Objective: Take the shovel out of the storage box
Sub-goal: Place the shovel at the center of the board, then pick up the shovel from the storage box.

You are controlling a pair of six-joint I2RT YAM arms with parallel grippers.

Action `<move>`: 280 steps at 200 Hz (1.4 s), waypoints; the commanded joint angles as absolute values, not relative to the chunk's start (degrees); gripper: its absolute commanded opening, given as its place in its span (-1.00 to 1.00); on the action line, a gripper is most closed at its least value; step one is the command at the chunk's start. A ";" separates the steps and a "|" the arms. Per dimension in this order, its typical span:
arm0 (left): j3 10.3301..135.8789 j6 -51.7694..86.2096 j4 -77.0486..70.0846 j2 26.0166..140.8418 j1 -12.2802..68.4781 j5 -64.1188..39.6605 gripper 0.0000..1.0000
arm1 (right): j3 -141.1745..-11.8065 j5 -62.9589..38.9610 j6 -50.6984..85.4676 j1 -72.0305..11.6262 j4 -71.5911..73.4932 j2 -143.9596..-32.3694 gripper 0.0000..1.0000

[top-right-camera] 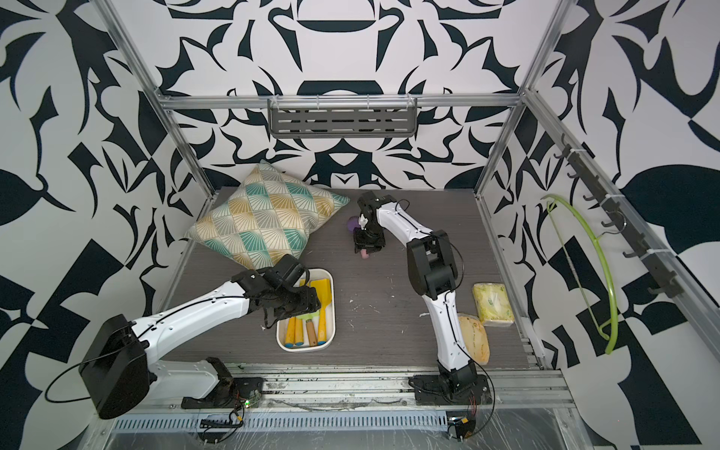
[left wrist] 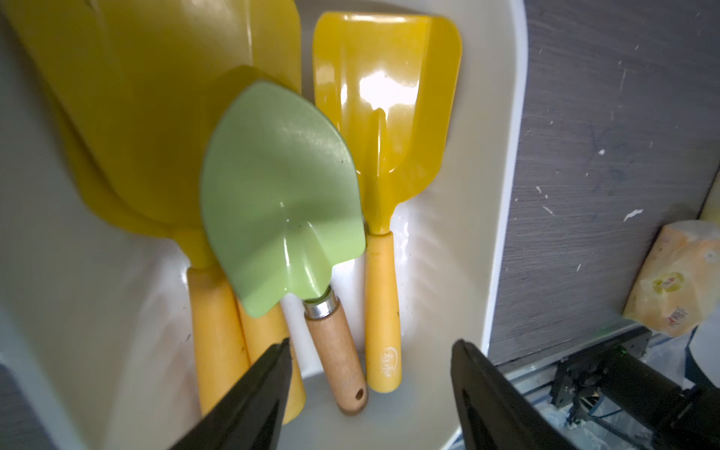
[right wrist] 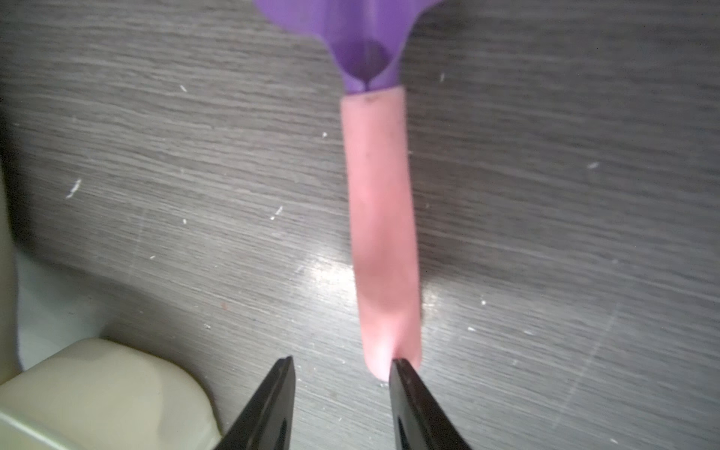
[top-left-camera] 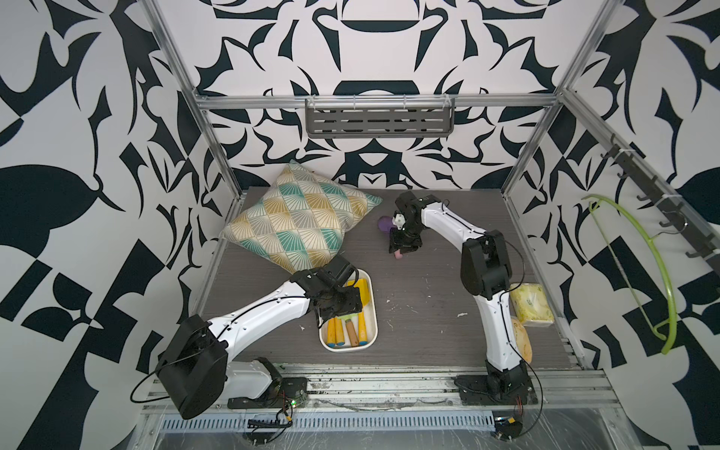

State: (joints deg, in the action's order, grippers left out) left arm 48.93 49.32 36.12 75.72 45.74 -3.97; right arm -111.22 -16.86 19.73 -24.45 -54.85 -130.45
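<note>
The white storage box (top-left-camera: 375, 311) (top-right-camera: 333, 307) (left wrist: 502, 195) lies near the table's front, left of centre. Inside are several yellow shovels (left wrist: 385, 97) (top-left-camera: 364, 290) and a green shovel (left wrist: 280, 195) with a wooden handle (top-left-camera: 352, 331) (top-right-camera: 311, 331). My left gripper (left wrist: 374, 343) (top-left-camera: 339, 307) (top-right-camera: 307, 304) hovers open over the shovels and holds nothing. Farther back, a purple shovel (top-left-camera: 385, 225) (top-right-camera: 353, 224) with a pink handle (right wrist: 380, 214) lies flat on the table. My right gripper (right wrist: 342, 359) (top-left-camera: 403, 249) stands open at the handle's end, which lies at one fingertip.
A patterned pillow (top-left-camera: 300, 226) lies behind the box at the back left. Two yellowish packets (top-left-camera: 532, 304) (top-left-camera: 522, 343) sit by the right arm's base. A green hanger (top-left-camera: 658, 272) hangs on the right wall, and a grey rack (top-left-camera: 380, 117) on the back wall.
</note>
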 commanded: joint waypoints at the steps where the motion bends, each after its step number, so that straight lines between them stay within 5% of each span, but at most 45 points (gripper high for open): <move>1: 47.61 50.40 38.14 76.88 46.64 -2.93 0.40 | -108.94 -20.39 21.34 -24.24 -52.33 -127.77 -0.15; 31: 47.79 50.53 38.14 78.46 47.79 -2.13 0.38 | -107.27 -21.10 21.54 -24.19 -50.37 -125.71 -0.22; 80: 49.37 50.61 38.16 82.97 49.06 -1.15 0.05 | -102.28 -21.80 20.58 -23.63 -48.86 -119.32 -0.25; 204: 52.65 49.22 41.48 94.28 52.54 5.45 -0.20 | -92.02 -21.86 19.04 -23.61 -48.29 -110.26 -0.30; 229: 52.30 48.79 41.48 94.71 52.73 5.44 -0.37 | -90.55 -21.63 18.92 -23.62 -48.33 -107.89 -0.31; 242: 52.16 48.20 41.48 93.76 52.73 5.97 -0.63 | -89.94 -21.38 18.86 -23.63 -48.00 -106.30 -0.31; 280: 54.58 46.80 41.49 92.00 52.52 5.58 -0.72 | -88.53 -20.45 18.50 -23.38 -46.51 -102.26 -0.32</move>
